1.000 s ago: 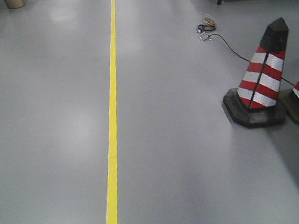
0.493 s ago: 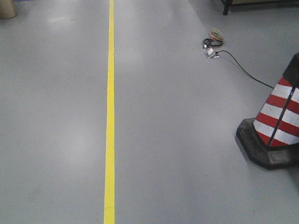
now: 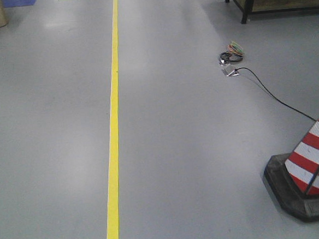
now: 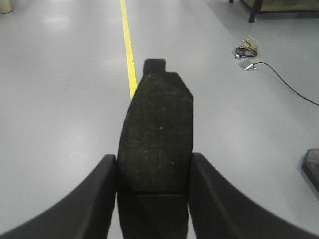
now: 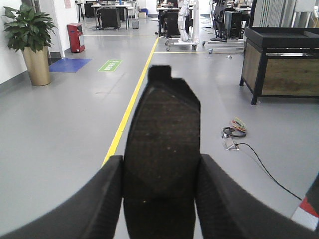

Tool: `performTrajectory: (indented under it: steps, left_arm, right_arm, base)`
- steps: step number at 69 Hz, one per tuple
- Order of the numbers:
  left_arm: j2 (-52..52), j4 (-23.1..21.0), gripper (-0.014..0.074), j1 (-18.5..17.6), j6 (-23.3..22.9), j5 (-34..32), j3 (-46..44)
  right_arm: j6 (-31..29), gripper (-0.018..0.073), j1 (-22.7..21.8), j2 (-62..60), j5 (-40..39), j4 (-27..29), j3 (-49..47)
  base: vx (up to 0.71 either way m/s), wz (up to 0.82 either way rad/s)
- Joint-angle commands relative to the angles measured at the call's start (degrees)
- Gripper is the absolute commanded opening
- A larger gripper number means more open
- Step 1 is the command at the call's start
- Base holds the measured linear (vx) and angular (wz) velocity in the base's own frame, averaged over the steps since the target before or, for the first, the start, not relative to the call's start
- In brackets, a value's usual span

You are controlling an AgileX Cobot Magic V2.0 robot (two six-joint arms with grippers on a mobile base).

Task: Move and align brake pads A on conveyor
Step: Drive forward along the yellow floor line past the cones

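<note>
Brake pads (image 4: 155,139) (image 5: 162,149) fill both pincers (image 4: 152,160) (image 5: 159,162); bottoms cropped.

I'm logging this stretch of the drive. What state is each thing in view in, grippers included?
left gripper: shut on the left pad.
left pad: held between the fingers, sticking out forward, off the floor.
right gripper: shut on the right pad.
right pad: held the same way.
traffic cone: upright, partly out of frame.
cable: lying loose on the floor.
conveyor: not in view.
</note>
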Motion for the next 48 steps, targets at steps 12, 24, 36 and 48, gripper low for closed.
performTrajectory:
  steps: [12, 24, 36, 48]
  left_arm:
    - [0.09, -0.49, -0.0006, -0.35, -0.20, -5.13, -1.75]
    - [0.09, -0.49, -0.0006, -0.35, -0.20, -5.13, -1.75]
    - [0.09, -0.49, -0.0006, -0.35, -0.20, -5.13, -1.75]
    - [0.09, -0.49, -0.0006, -0.35, -0.20, -5.13, -1.75]
  right_arm:
    - [-0.44, -0.0005, -0.14, 0.84, -5.68, -0.51, -1.47]
    - [-0.44, -0.0005, -0.14, 0.84, -5.68, -0.51, -1.47]
    - [-0.44, -0.0005, -0.14, 0.84, -5.68, -0.51, -1.47]
    - [-0.44, -0.0005, -0.14, 0.84, -5.68, -0.51, -1.47]
  base:
    - [0.46, -0.06]
    - [0.38, -0.28]
    - [0.31, -0.58]
    - [0.25, -0.82]
